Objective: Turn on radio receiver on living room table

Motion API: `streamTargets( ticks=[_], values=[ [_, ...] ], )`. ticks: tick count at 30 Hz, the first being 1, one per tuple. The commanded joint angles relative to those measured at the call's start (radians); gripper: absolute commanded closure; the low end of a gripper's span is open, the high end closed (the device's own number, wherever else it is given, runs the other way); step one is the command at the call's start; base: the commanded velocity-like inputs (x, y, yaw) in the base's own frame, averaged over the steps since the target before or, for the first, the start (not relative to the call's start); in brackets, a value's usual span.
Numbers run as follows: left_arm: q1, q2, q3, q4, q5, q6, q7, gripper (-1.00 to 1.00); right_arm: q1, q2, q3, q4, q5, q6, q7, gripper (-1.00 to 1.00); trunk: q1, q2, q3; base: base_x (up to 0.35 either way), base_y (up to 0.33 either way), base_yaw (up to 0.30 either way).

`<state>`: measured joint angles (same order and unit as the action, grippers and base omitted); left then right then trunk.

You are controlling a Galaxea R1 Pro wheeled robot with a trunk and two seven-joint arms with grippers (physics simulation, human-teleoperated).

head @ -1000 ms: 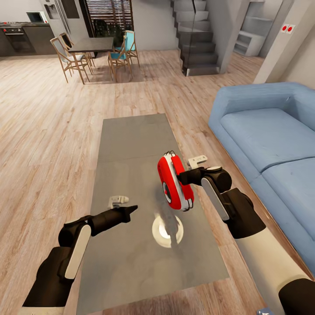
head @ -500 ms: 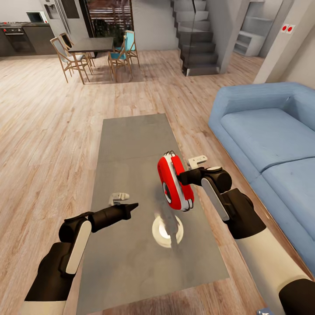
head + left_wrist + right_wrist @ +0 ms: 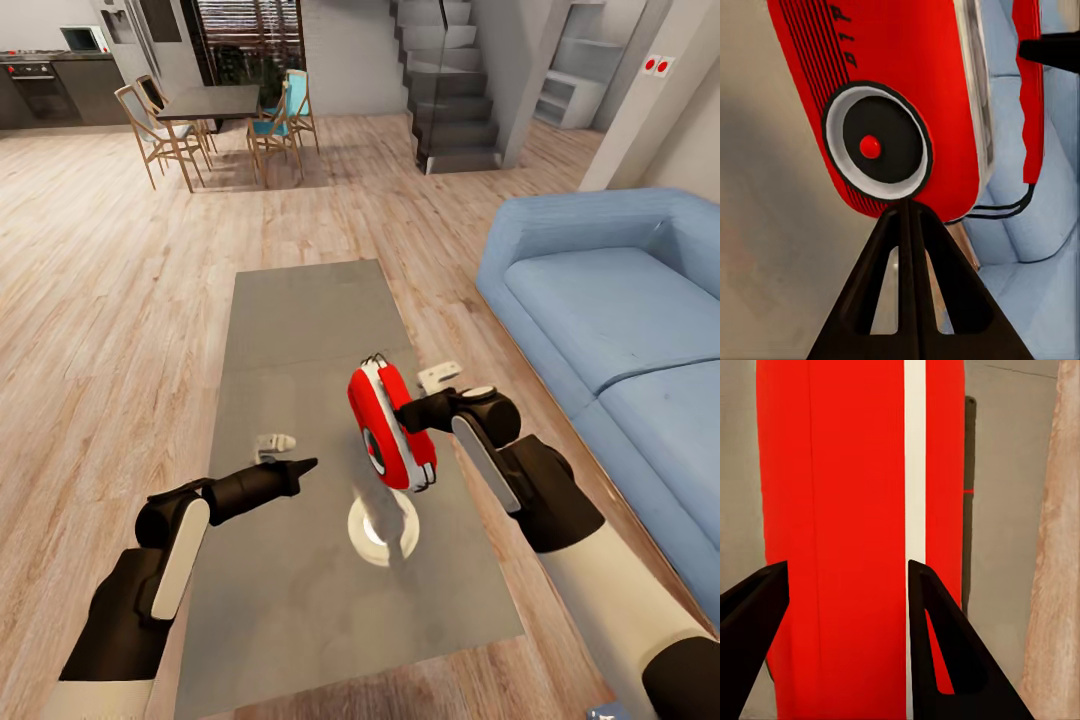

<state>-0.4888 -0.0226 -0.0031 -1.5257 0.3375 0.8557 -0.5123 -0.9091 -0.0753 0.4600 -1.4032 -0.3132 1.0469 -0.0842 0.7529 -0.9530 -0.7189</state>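
Observation:
The red radio receiver [image 3: 392, 425] with white edges hangs tilted above the grey table [image 3: 300, 320], and my right gripper [image 3: 412, 412] is shut on its handle from the sofa side. The right wrist view shows the red handle between the two dark fingers [image 3: 941, 637]. My left gripper [image 3: 303, 465] is shut, its tip pointing at the radio from a short way to the left. In the left wrist view the closed fingertips [image 3: 907, 214] sit just below the round dial [image 3: 876, 144] with its red centre button, close to it. Whether they touch is unclear.
A large blue sofa [image 3: 620, 320] runs along the table's right side. Light wood floor [image 3: 100, 300] surrounds the table. A bright round glare [image 3: 382, 530] lies on the tabletop under the radio. Far back stand a dark dining table with chairs [image 3: 215, 105] and stairs [image 3: 450, 90].
My right gripper has carried the radio slightly left, toward the left gripper. The left gripper's tip has edged up a little toward the radio.

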Motion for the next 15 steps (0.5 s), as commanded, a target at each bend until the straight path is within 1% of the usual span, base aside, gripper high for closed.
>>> streamTargets(
  ticks=[1, 4, 8, 9, 11, 13, 14, 15],
  values=[
    [-0.010, 0.000, -0.001, 0.000, 0.024, 0.000, 0.000, 1.00, 0.000, -0.006, 0.008, 0.000, 0.006, 0.000, 0.003, 1.00, 0.000, 0.000, 0.000, 0.000, 0.000, 0.000],
    [-0.029, 0.001, -0.001, 0.000, 0.038, 0.001, 0.001, 1.00, -0.001, -0.015, 0.011, 0.000, 0.006, 0.000, 0.004, 1.00, 0.000, 0.000, 0.000, 0.000, 0.000, 0.000],
    [-0.036, 0.003, -0.001, 0.001, 0.041, 0.010, 0.001, 1.00, 0.000, -0.024, 0.016, 0.000, 0.006, 0.000, 0.004, 1.00, 0.000, 0.000, 0.000, 0.000, 0.000, 0.000],
    [-0.038, 0.006, -0.001, 0.001, 0.041, 0.028, 0.001, 1.00, -0.001, -0.035, 0.019, -0.004, 0.006, 0.000, 0.004, 1.00, 0.000, 0.000, 0.000, 0.000, 0.000, 0.000],
    [-0.038, 0.009, -0.002, 0.002, 0.040, 0.032, 0.001, 1.00, -0.001, -0.050, 0.019, -0.012, 0.006, 0.000, 0.005, 1.00, 0.000, 0.000, 0.000, 0.000, 0.000, 0.000],
    [-0.039, 0.011, -0.001, 0.002, 0.040, 0.036, 0.001, 1.00, -0.001, -0.075, 0.020, -0.032, 0.004, 0.000, 0.013, 1.00, 0.000, 0.000, 0.000, 0.000, 0.000, 0.000],
    [-0.039, 0.012, -0.001, 0.002, 0.040, 0.037, 0.001, 1.00, -0.001, -0.081, 0.020, -0.039, 0.002, 0.000, 0.020, 1.00, 0.000, 0.000, 0.000, 0.000, 0.000, 0.000],
    [-0.039, 0.012, -0.001, 0.003, 0.039, 0.037, 0.000, 1.00, -0.001, -0.103, 0.020, -0.057, -0.007, 0.000, 0.054, 1.00, 0.000, 0.000, 0.000, 0.000, 0.000, 0.000]
  ],
)
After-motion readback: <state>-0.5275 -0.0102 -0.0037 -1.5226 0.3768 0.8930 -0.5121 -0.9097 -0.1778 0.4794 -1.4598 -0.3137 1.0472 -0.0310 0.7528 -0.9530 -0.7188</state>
